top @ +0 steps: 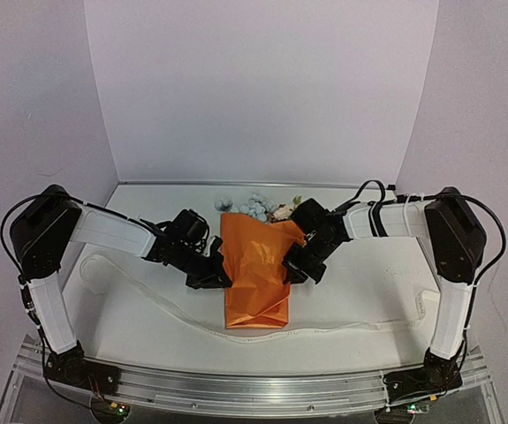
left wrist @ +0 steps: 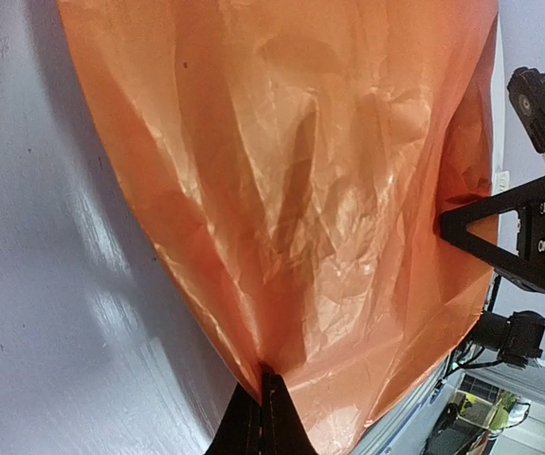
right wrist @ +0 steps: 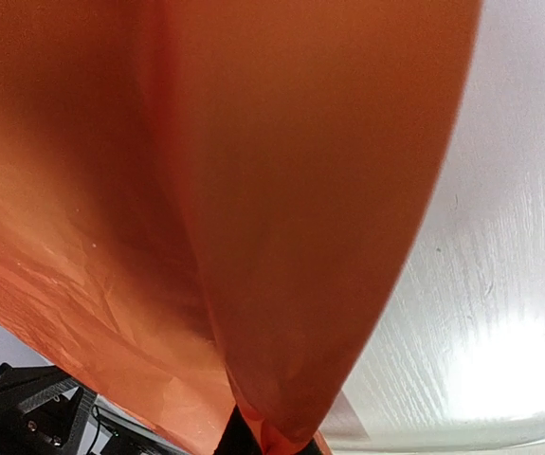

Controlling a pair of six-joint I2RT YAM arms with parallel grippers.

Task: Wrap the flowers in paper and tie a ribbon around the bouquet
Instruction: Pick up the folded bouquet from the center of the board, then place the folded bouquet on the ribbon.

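The orange paper (top: pixel 255 274) lies folded lengthwise in the middle of the table, with the pale blue, white and pink flowers (top: pixel 255 208) sticking out of its far end. My left gripper (top: pixel 224 280) is shut on the paper's left edge; in the left wrist view its closed jaws (left wrist: pixel 266 381) pinch the crinkled sheet (left wrist: pixel 329 190). My right gripper (top: pixel 291 268) is shut on the right edge, and a lifted fold of paper (right wrist: pixel 206 190) fills the right wrist view above its tips (right wrist: pixel 270 438). The cream ribbon (top: pixel 165 305) lies limp across the table, passing by the paper's near end.
The ribbon's ends curl at the left (top: pixel 94 265) and right (top: pixel 426 305) of the white table (top: pixel 147 340). White backdrop walls stand behind and on both sides. An aluminium rail (top: pixel 254 390) with the arm bases runs along the near edge.
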